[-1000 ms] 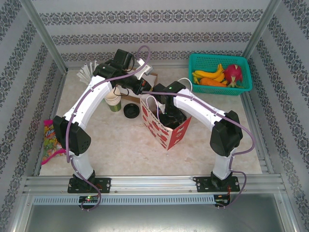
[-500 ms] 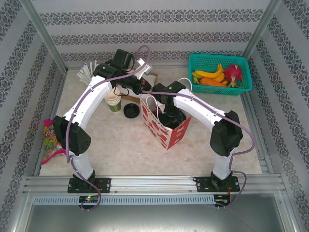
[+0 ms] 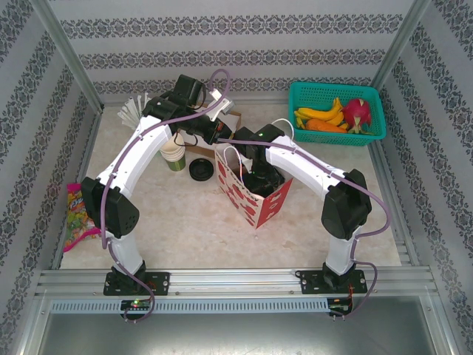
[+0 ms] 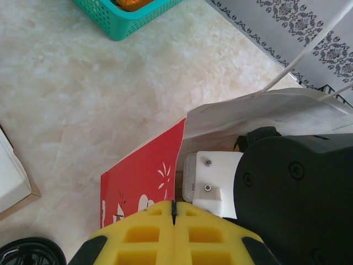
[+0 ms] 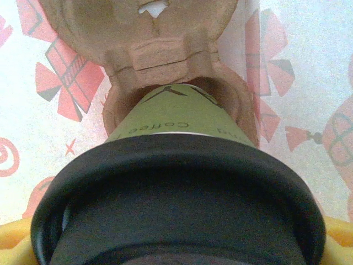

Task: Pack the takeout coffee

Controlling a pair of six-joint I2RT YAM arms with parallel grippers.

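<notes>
A takeout coffee (image 5: 176,113), green-sided with a black lid (image 5: 176,193), stands in a pocket of a brown pulp carrier (image 5: 138,33) inside the red patterned bag (image 3: 255,201). My right gripper (image 5: 176,243) reaches down into the bag (image 3: 260,180) and holds the cup at its lid, a yellow fingertip (image 5: 11,240) showing at each side. My left gripper (image 4: 174,208) sits at the bag's back left rim (image 3: 219,144). It is shut on the edge of the red bag wall (image 4: 140,182), which runs straight into the seam between the fingers.
Left of the bag stand a stack of paper cups (image 3: 174,154) and a loose black lid (image 3: 199,170). A teal basket (image 3: 334,86) of fruit is at the back right. Wrapped straws (image 3: 133,111) lie at the back left, a candy packet (image 3: 74,214) at the left edge.
</notes>
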